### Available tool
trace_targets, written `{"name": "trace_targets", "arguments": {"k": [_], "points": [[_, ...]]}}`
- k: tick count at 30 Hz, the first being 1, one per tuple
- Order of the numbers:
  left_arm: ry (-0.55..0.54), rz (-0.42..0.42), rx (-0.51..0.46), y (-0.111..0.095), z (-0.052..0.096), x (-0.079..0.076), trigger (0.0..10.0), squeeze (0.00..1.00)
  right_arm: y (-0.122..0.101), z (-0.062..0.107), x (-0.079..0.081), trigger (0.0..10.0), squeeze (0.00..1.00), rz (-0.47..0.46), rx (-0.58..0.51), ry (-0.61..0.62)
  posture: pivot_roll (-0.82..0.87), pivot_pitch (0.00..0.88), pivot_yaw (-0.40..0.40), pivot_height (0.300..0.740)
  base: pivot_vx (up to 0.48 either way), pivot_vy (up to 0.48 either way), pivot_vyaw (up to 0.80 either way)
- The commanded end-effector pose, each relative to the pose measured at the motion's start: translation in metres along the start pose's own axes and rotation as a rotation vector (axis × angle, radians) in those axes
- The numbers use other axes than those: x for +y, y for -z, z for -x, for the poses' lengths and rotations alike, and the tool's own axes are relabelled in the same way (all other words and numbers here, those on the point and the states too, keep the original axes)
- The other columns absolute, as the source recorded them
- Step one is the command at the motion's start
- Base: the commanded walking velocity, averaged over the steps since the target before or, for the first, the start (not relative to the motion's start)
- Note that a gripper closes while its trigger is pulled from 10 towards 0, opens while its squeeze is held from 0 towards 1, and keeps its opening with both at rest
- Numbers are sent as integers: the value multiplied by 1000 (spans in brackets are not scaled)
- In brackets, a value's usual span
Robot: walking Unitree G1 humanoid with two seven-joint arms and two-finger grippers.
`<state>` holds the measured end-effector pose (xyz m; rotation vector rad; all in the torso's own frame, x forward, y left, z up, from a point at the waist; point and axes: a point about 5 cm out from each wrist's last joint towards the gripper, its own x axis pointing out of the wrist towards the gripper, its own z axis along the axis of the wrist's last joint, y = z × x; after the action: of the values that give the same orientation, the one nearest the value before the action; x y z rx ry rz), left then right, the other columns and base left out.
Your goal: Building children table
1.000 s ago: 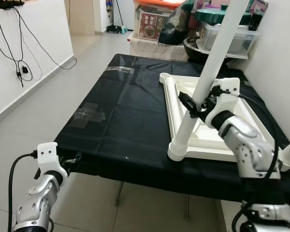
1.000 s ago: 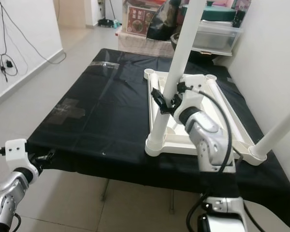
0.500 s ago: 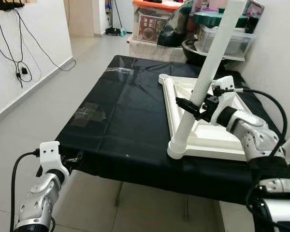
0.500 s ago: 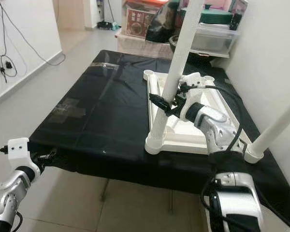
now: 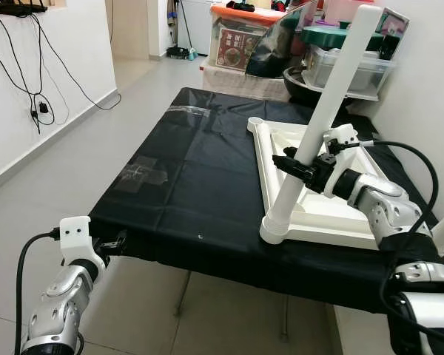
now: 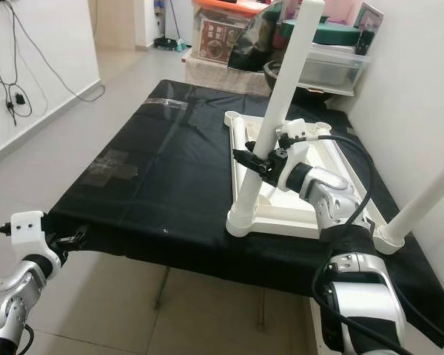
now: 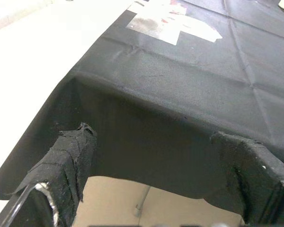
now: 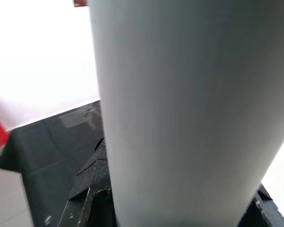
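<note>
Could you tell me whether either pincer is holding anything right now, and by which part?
The right pincer grips the white table leg around its mid-shaft, above the socket. The left pincer holds nothing.

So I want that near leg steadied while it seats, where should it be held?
Mid-shaft, from the robot's right side, about where the right gripper sits now, fingers either side of the leg. It is a smooth round tube leaning from its corner socket on the tabletop, so a hold well above the base probably controls the tilt best.
</note>
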<state>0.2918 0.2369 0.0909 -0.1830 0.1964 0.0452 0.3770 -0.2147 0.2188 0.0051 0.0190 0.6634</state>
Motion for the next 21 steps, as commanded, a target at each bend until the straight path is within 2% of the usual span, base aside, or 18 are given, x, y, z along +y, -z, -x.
{"name": "trace_targets", "arguments": {"k": [1, 3, 5, 6, 7, 8, 9, 10, 11, 12, 14, 15, 16, 17, 18, 20, 21], "points": [[5, -8, 19, 5, 1, -1, 10000, 0, 25, 6, -9, 0, 0, -20, 107, 157, 91, 0, -119, 740, 0, 0, 0], [5, -12, 21, 4, 1, 0, 10000, 0, 40, 5, -13, 0, 0, -78, 203, 434, 89, 0, -119, 740, 0, 0, 0], [5, -12, 21, 4, 1, 0, 10000, 0, 40, 5, -13, 0, 0, -78, 203, 434, 89, 0, -119, 740, 0, 0, 0], [4, -13, 22, 4, 1, 1, 10000, 0, 44, 7, -17, 0, 0, -92, 235, 583, 88, 0, -120, 740, 0, 0, 0], [-1, -14, 24, 4, 2, 2, 10000, 0, 50, 9, -12, 0, 0, -115, 225, 774, 94, 0, -119, 740, 0, 0, 0], [-1, -14, 24, 4, 2, 2, 10000, 0, 50, 9, -12, 0, 0, -115, 225, 774, 94, 0, -119, 740, 0, 0, 0], [-4, -15, 25, 5, 2, 2, 10000, 0, 53, 13, -8, 0, 0, -133, 213, 901, 94, 0, -119, 740, 0, 0, 0], [-8, -12, 24, 4, 3, 2, 10000, 0, 61, 11, 9, 0, 0, -173, 188, 985, 100, 0, -123, 740, 0, 0, 0], [-8, -12, 24, 4, 3, 2, 10000, 0, 61, 11, 9, 0, 0, -173, 188, 985, 100, 0, -123, 740, 0, 0, 0], [-10, -8, 22, 4, 4, 3, 10000, 0, 69, 8, 25, 0, 0, -224, 187, 1031, 104, 0, -124, 740, 0, 0, 0], [-10, -8, 22, 4, 4, 3, 10000, 0, 69, 8, 25, 0, 0, -224, 187, 1031, 104, 0, -124, 740, 0, 0, 0], [-12, -7, 20, 4, 5, 3, 10000, 0, 78, 3, 41, 0, 0, -270, 201, 1039, 109, 0, -127, 740, 0, 0, 0], [-12, -7, 20, 4, 5, 3, 10000, 0, 78, 3, 41, 0, 0, -270, 201, 1039, 109, 0, -127, 740, 0, 0, 0], [-15, -5, 19, 3, 5, 4, 10000, 0, 84, -3, 55, 0, 0, -304, 221, 1038, 103, 0, -123, 740, 0, 0, 0], [-18, -5, 19, 3, 5, 5, 10000, 0, 85, -9, 64, 0, 0, -310, 231, 1021, 101, 0, -124, 740, 0, 0, 0], [-18, -5, 19, 3, 5, 5, 10000, 0, 85, -9, 64, 0, 0, -310, 231, 1021, 101, 0, -124, 740, 0, 0, 0], [-18, -5, 20, 3, 4, 4, 10000, 0, 79, -21, 73, 0, 0, -315, 222, 954, 93, 0, -123, 740, 0, 0, 0]]}}
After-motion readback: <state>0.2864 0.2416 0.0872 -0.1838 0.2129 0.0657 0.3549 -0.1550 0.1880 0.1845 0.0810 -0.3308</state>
